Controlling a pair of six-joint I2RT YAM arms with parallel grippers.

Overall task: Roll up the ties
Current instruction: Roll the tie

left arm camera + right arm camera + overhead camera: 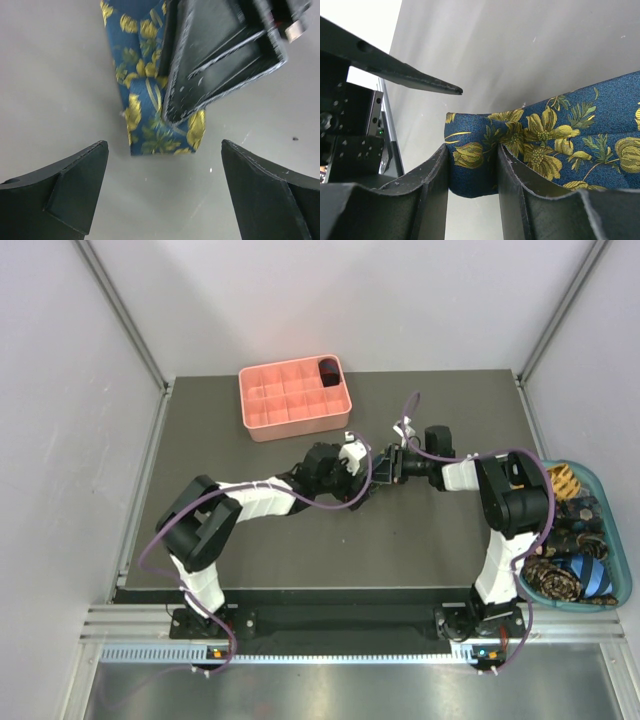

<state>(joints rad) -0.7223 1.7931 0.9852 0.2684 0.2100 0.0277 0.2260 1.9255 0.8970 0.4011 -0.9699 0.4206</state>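
Note:
A navy tie with yellow flowers (pixel 150 95) is held above the grey table, its end toward my left gripper. My right gripper (pixel 474 165) is shut on the folded end of this tie (pixel 545 140), with cloth bulging between its fingers. In the left wrist view one right finger (pixel 220 55) presses on the tie. My left gripper (pixel 165 185) is open and empty, just short of the tie's end. In the top view both grippers meet mid-table, left (pixel 366 480) and right (pixel 393 466), and they hide the tie.
A salmon-pink grid tray (pixel 262 412) stands at the back with a dark coil (pixel 328 371) in its far right compartment. A teal basket (pixel 612 502) at the right edge holds several ties (pixel 570 570). The left gripper's finger (pixel 395 70) shows in the right wrist view.

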